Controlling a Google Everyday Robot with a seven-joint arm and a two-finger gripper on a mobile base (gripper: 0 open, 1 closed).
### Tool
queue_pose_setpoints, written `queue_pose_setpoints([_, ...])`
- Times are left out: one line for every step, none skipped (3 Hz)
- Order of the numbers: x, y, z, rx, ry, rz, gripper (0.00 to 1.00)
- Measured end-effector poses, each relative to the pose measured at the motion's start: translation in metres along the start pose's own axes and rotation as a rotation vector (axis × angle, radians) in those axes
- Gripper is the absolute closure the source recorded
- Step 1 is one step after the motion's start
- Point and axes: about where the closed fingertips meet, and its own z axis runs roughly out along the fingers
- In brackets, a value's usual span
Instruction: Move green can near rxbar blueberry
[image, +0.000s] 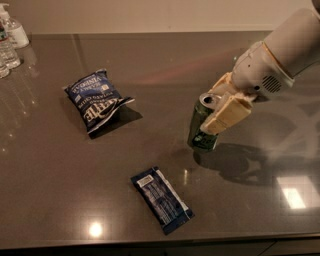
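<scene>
Gripper (212, 117) right of table (150, 65) centre, pinching green can (199, 122); can tilted. Grasp done. Blueberry bar (162, 200) flat near front edge, apart from can. Left: carry can frontward, set beside bar. Chip bag (95, 100) toward left edge.

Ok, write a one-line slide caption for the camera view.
Gripper grips the green can over a dark table; the rxbar blueberry lies nearer the camera, a chip bag farther left.

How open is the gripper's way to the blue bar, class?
Probably yes: the gripper, closed around the green can, has only bare table between it and the bar; the chip bag lies off to the side.
</scene>
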Motion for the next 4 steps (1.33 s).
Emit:
queue_pose_setpoints([-0.002,0.023,0.014,-0.030,0.007,-0.029,1.00])
queue_pose_setpoints([-0.005,0.042,0.027,-0.062,0.017,-0.062,1.00])
queue_pose_setpoints([-0.004,0.054,0.038,-0.081,0.035,-0.085,1.00])
queue_pose_setpoints([-0.003,0.061,0.043,-0.089,0.051,-0.100,0.83])
